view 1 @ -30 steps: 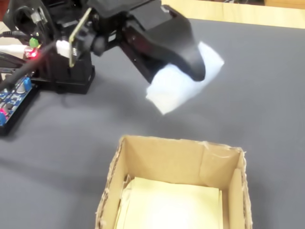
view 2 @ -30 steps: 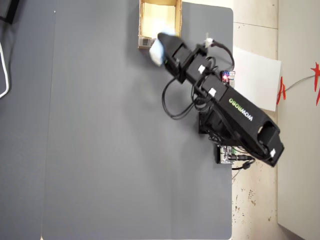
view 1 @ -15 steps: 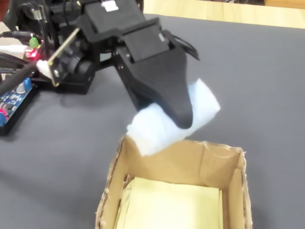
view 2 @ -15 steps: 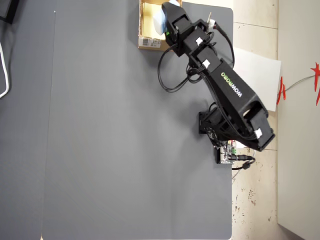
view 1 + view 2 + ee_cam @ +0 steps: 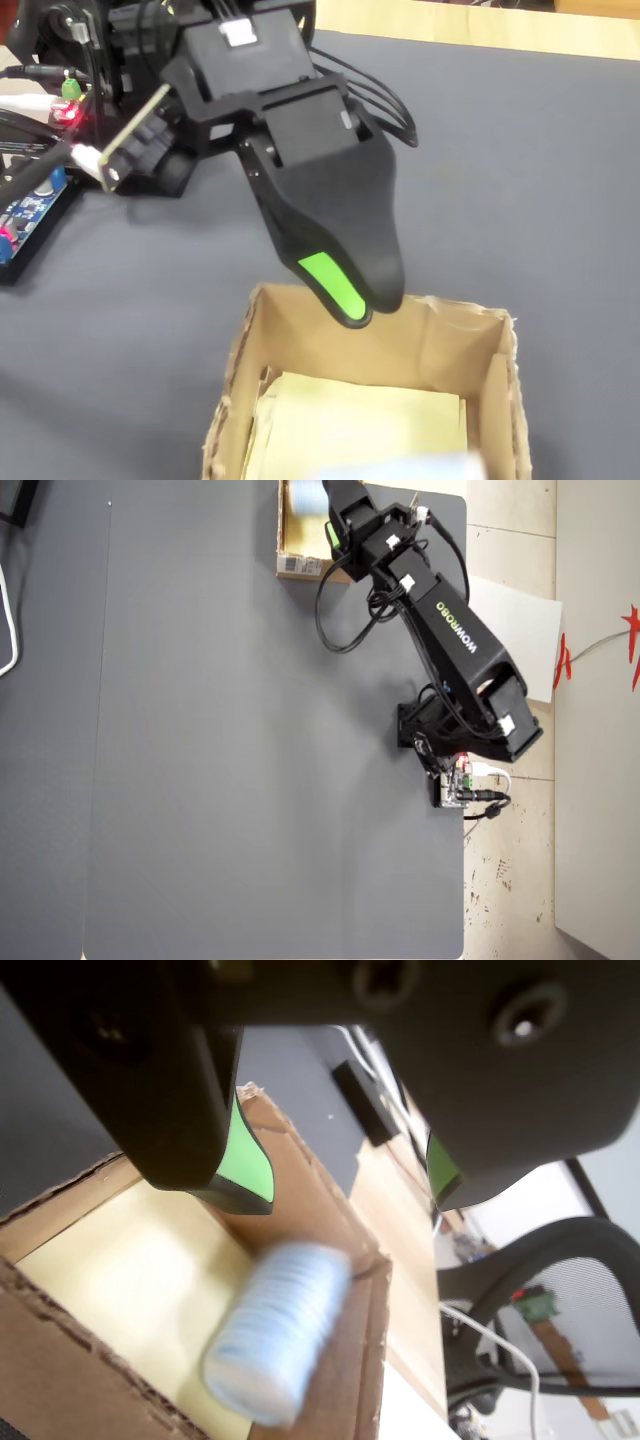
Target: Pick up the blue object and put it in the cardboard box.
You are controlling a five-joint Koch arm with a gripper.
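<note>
We have our gripper (image 5: 335,1175) open above the box (image 5: 310,1195); the block (image 5: 275,1335) lies inside against its wall. The drop looks done; next, we retreat upward.

The arm (image 5: 455,650) is built of matte black plastic segments, and the white and green lettering "WOWROBO" is printed along its long link in the overhead view. Black cables (image 5: 335,610) are looped beside the links, and small white labels are stuck on the joints. The broad black fingers (image 5: 345,230) are lined with bright green pads (image 5: 333,283), and recessed screws (image 5: 522,1018) are seen in the wrist view.
</note>
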